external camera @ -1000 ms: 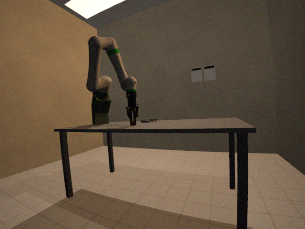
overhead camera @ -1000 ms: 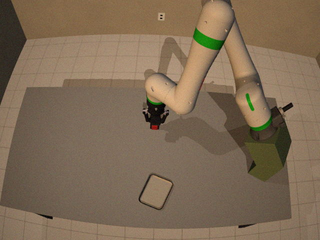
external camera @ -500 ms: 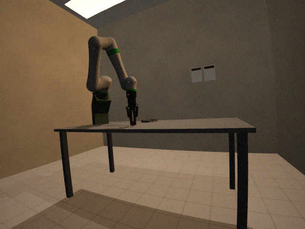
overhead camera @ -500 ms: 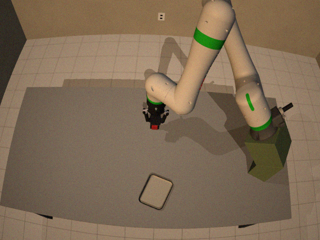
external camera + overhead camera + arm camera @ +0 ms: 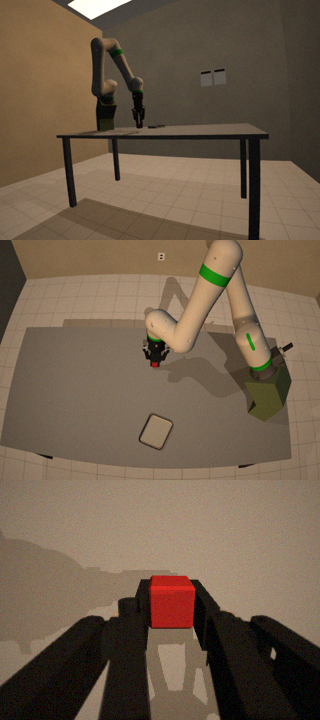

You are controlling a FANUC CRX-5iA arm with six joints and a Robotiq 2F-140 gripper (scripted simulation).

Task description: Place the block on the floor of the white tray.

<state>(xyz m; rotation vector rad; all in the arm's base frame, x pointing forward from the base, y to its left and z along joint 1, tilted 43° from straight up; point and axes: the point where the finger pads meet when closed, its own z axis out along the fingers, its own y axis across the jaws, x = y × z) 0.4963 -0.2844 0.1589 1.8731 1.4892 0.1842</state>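
A small red block (image 5: 171, 601) sits between my black fingertips in the wrist view, with both pads pressed against its sides. From above, my gripper (image 5: 155, 363) points straight down near the middle of the grey table, shut on the block (image 5: 155, 364). In the side view the gripper (image 5: 139, 124) and the block (image 5: 139, 125) are at or just above the table top. The white tray (image 5: 156, 431) with a dark rim lies flat near the table's front edge, well apart from the gripper; it also shows in the side view (image 5: 156, 126) as a low shape.
The arm's green base block (image 5: 267, 392) stands at the table's right end. The arm's elbow and forearm (image 5: 196, 309) reach over the back of the table. The table edges drop to a tiled floor.
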